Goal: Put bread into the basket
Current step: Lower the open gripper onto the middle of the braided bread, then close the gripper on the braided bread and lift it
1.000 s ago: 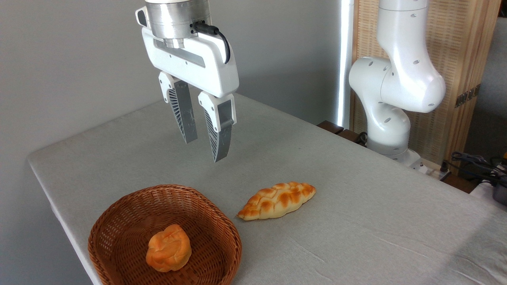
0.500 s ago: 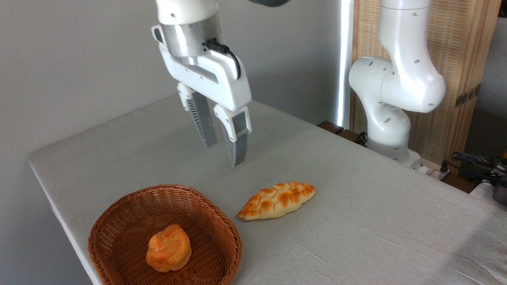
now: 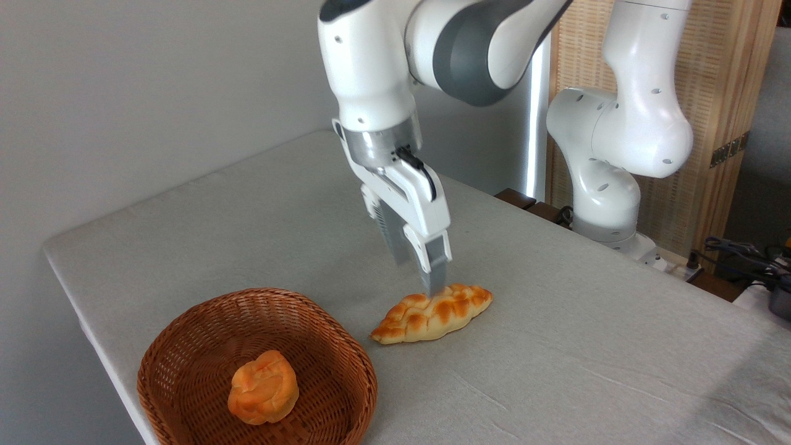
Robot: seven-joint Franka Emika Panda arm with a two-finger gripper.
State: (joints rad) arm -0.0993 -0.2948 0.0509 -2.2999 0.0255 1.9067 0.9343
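Camera view: the tool (image 3: 421, 272), empty and fully open, hangs over the bread (image 3: 432, 313) lying on the bench (image 3: 556, 309) beside the basket (image 3: 185, 346); likely light and soft, best pinched across its middle.

braided bread (image 3: 432, 312): 1, on the bench (image 3: 587, 346) | small round bun (image 3: 263, 387): 1, in the basket | wicker basket (image 3: 185, 346): 1 | robot arm (image 3: 395, 74): 1, with one two-finger hand (image 3: 426, 272)
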